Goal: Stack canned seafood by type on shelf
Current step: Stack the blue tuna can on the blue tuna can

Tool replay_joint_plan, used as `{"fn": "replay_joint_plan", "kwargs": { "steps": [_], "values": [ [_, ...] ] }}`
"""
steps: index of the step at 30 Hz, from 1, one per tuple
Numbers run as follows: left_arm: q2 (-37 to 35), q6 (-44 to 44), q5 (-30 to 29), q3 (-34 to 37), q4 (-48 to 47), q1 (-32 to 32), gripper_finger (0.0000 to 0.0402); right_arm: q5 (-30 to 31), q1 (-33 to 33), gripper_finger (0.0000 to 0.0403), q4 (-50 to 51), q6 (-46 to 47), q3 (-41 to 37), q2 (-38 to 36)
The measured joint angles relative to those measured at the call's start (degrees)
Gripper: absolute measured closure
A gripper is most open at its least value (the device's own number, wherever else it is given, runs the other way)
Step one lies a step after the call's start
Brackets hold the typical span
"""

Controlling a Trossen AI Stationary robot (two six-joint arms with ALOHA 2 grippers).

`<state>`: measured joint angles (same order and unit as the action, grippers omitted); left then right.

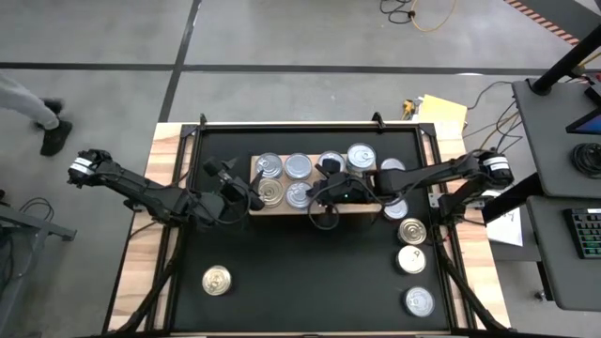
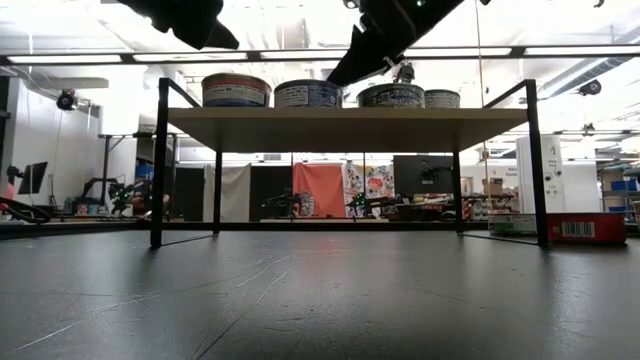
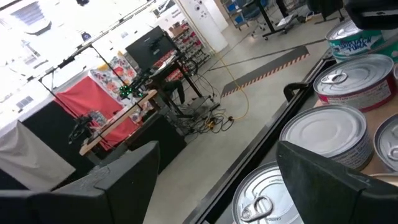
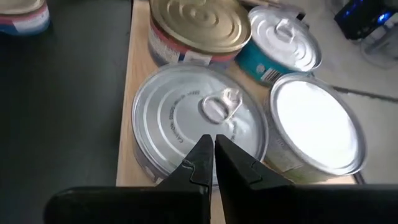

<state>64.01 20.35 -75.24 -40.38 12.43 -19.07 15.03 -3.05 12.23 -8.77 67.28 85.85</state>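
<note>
The light-wood shelf stands mid-table on black legs and carries several cans. From table height the front row shows on its board. My left gripper hangs open and level at the shelf's left end. Its fingers are spread wide, with nothing between them, and the cans lie beyond. My right gripper is shut and slants down over a silver pull-tab can in the shelf's near row. A gold-lidded can stands behind that one. My right gripper has its shut fingertips over the rim of the silver can's lid nearest the gripper, slanting down from the table's right. I cannot tell whether they touch the lid. The can stands flat on the shelf.
Loose cans lie on the black mat: a gold one near left and three near right. Two more sit by my right arm. A person's leg shows on the floor beyond the table's left corner.
</note>
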Motion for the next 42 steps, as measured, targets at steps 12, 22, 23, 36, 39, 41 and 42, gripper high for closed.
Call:
{"fn": "replay_joint_plan", "kwargs": {
  "steps": [12,22,23,36,39,41,42],
  "values": [
    [-0.02,-12.29,4.18,0.00,0.09,-4.18,0.0096,0.11,-1.64,0.0394,8.52,0.93,-0.04,-5.91],
    [-0.02,-23.84,15.60,-0.96,-0.52,-15.14,0.0096,1.62,-9.99,0.0394,9.84,6.20,-1.67,-13.41],
    [-0.02,-25.01,17.37,-1.18,-0.91,-16.41,0.0096,2.22,-11.04,0.0394,9.85,6.63,-1.84,-13.88],
    [-0.02,-53.26,27.58,-5.03,-14.27,-27.07,0.0128,2.54,-24.21,0.0394,10.23,19.67,-3.91,-15.26],
    [0.05,-60.26,31.20,-4.96,-16.26,-27.41,0.0133,2.54,-27.30,0.0394,10.60,23.66,-4.56,-15.17],
    [0.76,-64.24,32.85,-4.96,-16.76,-27.41,0.0134,2.53,-29.24,0.0394,11.54,26.41,-4.90,-15.12],
    [1.37,-65.62,33.54,-4.96,-16.79,-27.41,0.0134,2.53,-30.18,0.0394,11.96,27.80,-5.14,-14.95]
  ]
}}
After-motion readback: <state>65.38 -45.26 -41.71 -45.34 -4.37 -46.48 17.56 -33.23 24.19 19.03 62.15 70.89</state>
